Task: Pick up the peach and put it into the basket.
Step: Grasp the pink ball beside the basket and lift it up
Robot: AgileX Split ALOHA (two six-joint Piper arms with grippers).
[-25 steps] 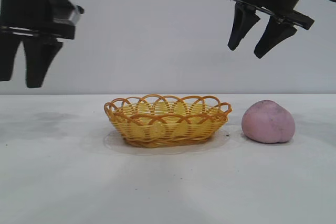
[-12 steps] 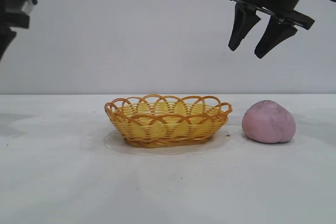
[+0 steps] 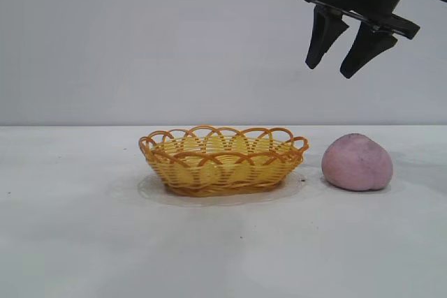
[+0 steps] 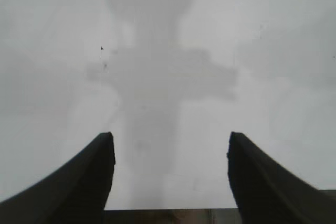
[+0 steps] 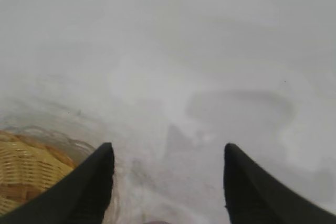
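Note:
The pink-mauve peach (image 3: 357, 162) sits on the white table to the right of the yellow wicker basket (image 3: 222, 160), a small gap between them. My right gripper (image 3: 330, 70) hangs open and empty high above the peach, slightly to its left. In the right wrist view the open right gripper (image 5: 169, 148) looks down on bare table, with part of the basket (image 5: 26, 169) at the edge. My left gripper (image 4: 170, 137) is out of the exterior view; its wrist view shows it open and empty over bare table.
The white table (image 3: 84, 228) stretches wide to the left of the basket and in front of it. A plain grey wall stands behind. A faint ring mark lies on the table around the basket's base.
The left arm has moved off to the left and out of the exterior view. The right gripper, peach and basket have stayed in place.

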